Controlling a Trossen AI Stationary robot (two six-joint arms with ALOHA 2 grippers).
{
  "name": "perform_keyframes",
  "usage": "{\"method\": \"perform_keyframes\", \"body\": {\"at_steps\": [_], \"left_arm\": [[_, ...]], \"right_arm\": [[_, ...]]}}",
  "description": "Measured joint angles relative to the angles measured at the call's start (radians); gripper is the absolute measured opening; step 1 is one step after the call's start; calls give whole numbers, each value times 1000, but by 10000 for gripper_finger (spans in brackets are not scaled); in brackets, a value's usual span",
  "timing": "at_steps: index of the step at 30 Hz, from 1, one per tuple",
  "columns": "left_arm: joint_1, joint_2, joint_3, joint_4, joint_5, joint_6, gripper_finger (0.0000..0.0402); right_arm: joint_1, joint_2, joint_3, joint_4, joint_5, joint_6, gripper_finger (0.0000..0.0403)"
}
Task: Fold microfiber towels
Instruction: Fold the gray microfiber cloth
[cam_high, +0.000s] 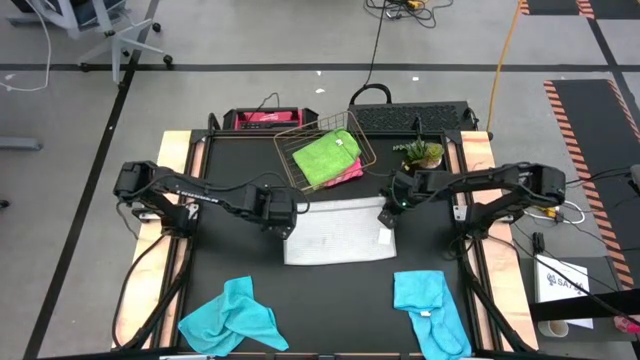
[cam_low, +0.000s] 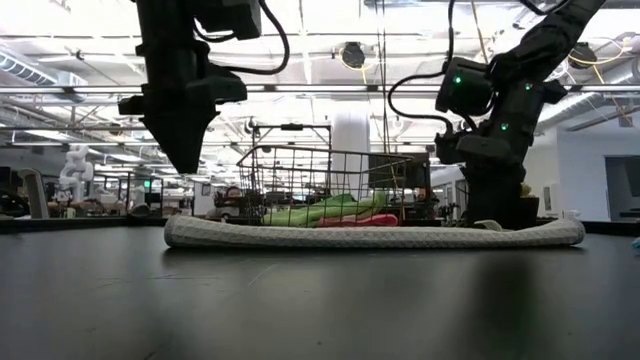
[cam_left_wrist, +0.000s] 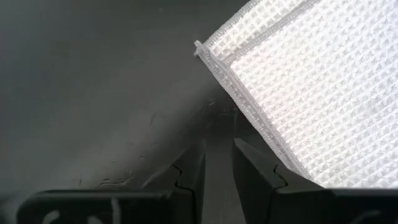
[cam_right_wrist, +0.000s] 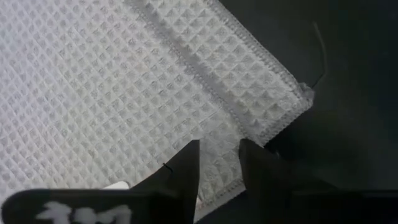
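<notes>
The left gripper (cam_high: 283, 218) hung above the bench (cam_high: 240, 260) just off the grey towel's (cam_high: 340, 232) left edge, its fingers (cam_left_wrist: 255, 180) a narrow gap apart and holding nothing; in the left wrist view a hemmed corner of the grey towel (cam_left_wrist: 305, 87) lay just beyond the fingertips, with bare bench between the fingers. The right gripper (cam_high: 389, 212) stood low at the towel's far right corner, fingers (cam_right_wrist: 186, 171) slightly parted over the waffle cloth (cam_right_wrist: 112, 87) near its stitched hem, gripping nothing that showed. In the low view the grey towel (cam_low: 370, 236) lay flat as a long folded strip on the bench, the left gripper (cam_low: 186, 150) raised clear of it and the right gripper (cam_low: 495, 200) down at its right end. Behind the towel sat a wire basket (cam_high: 300, 140) holding a green towel (cam_high: 325, 155) on top of a pink towel (cam_high: 350, 174). Near the front edge lay two blue towels, one crumpled at the left (cam_high: 232, 318) and one at the right (cam_high: 428, 308), both well apart from the grippers. A small plant (cam_high: 420, 153) stood beside the basket
</notes>
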Motion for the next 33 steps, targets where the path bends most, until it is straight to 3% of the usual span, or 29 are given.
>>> {"method": "perform_keyframes", "body": {"at_steps": [11,16,19,28,33], "left_arm": [[0,-9,1,2,-11,-7,81],[0,-9,1,2,-17,-4,81],[0,-9,1,2,-23,-3,81],[0,-9,1,4,-23,-6,81],[0,-9,1,4,-23,-5,81]], "right_arm": [[-31,13,1,52,-9,5,160],[-30,-18,1,66,-152,48,157],[-31,-51,0,43,-185,60,148],[-55,-179,1,-116,-61,133,131],[-80,-178,1,-129,-23,164,130]]}}
